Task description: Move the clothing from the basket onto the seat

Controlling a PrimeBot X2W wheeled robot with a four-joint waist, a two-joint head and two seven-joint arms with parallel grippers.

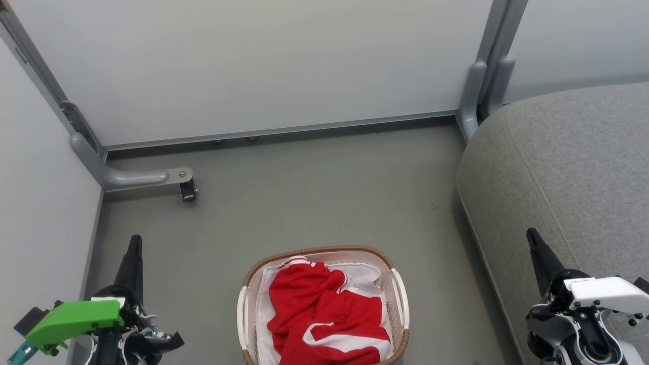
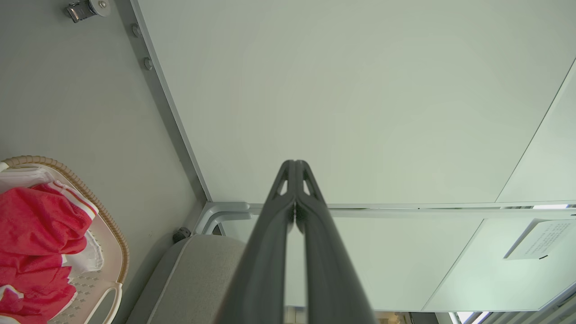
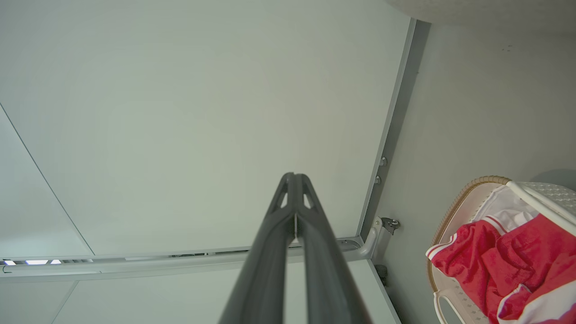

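**A:** Where does it all stand?

**B:** Biggest first: the seat (image 1: 573, 167), a grey cushion, takes up the robot's right side. The grey floor (image 1: 314, 192) runs from it to the wall panels (image 1: 263, 66). The basket (image 1: 324, 250) sits on that floor straight in front of the robot, apart from the seat's edge.

**A:** And the clothing?

**B:** The clothing (image 1: 319, 309) is all inside the basket, a rumpled red heap with white stripes on the white liner (image 1: 367, 276). Nothing red lies on the part of the seat I can see, so I'd say the job is not yet begun.

**A:** The arms?

**B:** The left gripper (image 1: 135, 242) hangs to the basket's left. The right gripper (image 1: 531, 234) hangs to its right, over the seat. Each is closed, tips pressed together, holding nothing, and both point toward the far wall.

**A:** So which one goes in?

**B:** The heap lies between them, inward from each and, I judge, lower. Its long side runs from the far rim toward the robot. They look about equally near. The right one is on the seat's side, so I'd guess it has the shorter carry. Either must open, then turn down and inward.
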